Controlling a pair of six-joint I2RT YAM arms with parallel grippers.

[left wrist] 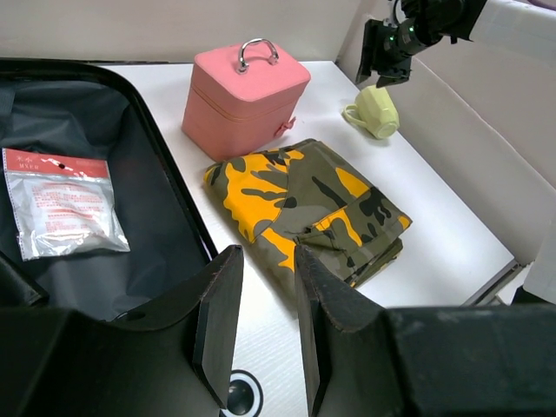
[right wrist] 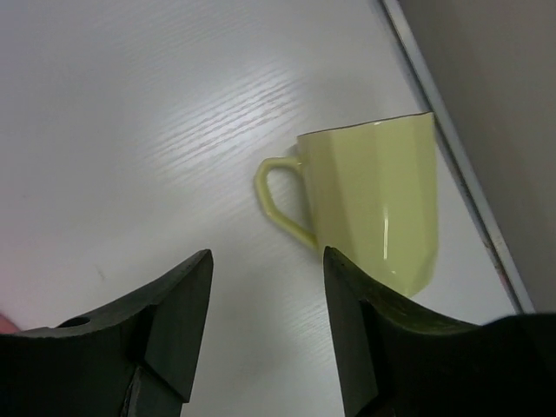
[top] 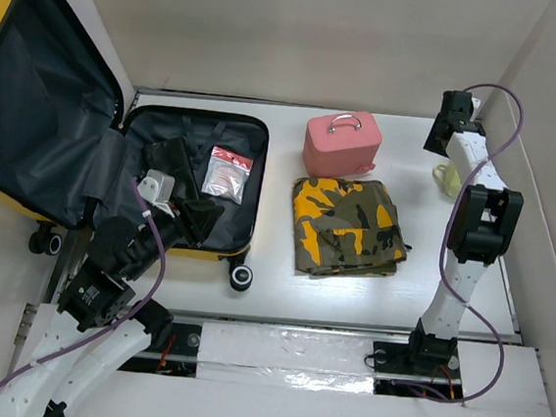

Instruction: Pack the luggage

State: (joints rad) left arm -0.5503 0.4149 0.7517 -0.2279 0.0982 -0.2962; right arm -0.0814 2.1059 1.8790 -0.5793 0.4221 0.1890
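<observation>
The yellow luggage (top: 7, 5) lies open at the left, its lid leaning back and its dark grey lined base (top: 251, 132) flat on the table. A clear packet with a red header (top: 228, 172) lies inside and also shows in the left wrist view (left wrist: 62, 208). My left gripper (top: 208, 214) is open and empty over the base's near right corner (left wrist: 265, 304). My right gripper (top: 440, 145) is open and empty above a pale green mug (right wrist: 373, 200) lying on its side, its handle just ahead of the fingertips (right wrist: 265, 313).
A small pink case with a metal handle (top: 341, 142) stands right of the luggage. A folded orange camouflage garment (top: 347, 225) lies in front of it. Enclosure walls rise at the back and right; the mug (top: 446, 178) lies close to the right wall.
</observation>
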